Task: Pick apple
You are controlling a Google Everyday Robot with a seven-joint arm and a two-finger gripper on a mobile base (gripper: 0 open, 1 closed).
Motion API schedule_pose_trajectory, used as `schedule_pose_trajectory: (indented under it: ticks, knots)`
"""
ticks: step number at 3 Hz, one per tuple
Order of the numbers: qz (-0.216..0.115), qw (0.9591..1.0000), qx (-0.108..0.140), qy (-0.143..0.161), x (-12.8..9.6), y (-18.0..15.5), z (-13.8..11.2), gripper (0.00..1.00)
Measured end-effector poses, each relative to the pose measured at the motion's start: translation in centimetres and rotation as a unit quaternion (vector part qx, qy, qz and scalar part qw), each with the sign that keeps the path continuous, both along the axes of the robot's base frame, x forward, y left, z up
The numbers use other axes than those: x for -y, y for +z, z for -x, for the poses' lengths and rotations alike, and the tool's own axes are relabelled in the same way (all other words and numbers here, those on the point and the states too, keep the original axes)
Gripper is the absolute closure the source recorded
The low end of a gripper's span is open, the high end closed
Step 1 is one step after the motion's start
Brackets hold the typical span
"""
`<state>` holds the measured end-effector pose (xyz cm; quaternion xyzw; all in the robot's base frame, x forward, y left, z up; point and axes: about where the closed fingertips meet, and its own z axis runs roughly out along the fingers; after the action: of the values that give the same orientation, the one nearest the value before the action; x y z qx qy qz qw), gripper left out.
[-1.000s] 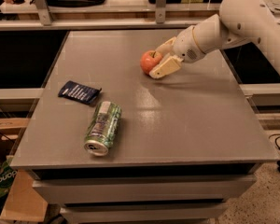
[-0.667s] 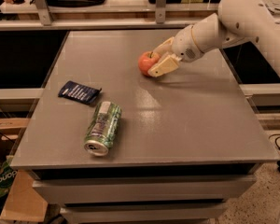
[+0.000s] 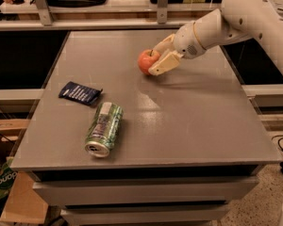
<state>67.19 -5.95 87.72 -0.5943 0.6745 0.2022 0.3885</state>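
gripper (image 3: 153, 60) low over the far half of the table (image 3: 203, 126), clamped on the apple (image 3: 144, 61), one finger (image 3: 165, 44) behind it and the other in front, tips reaching only part-way round. apple right of centre, stem up, at or just above the tabletop; impossible to say whether already clear of the surface. judged to be at the grasp-and-lift step. best done by holding the squeeze steady, firm enough for shiny round skin yet short of bruising, then rising straight up, slowly, with no twist of the wrist. worth watching for slip toward the open left side, away from the palm. no call to swing near the can (image 3: 104, 129) lying on its side or the dark packet (image 3: 80, 93), both well apart at the near left.
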Motion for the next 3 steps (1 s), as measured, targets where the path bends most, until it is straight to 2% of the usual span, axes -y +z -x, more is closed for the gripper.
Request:
schedule_pose_trajectory:
  ticks: [3]
  knots:
    - [-0.016,0.9987,0.047,-0.012,1.4,4.2,-0.5,1.00]
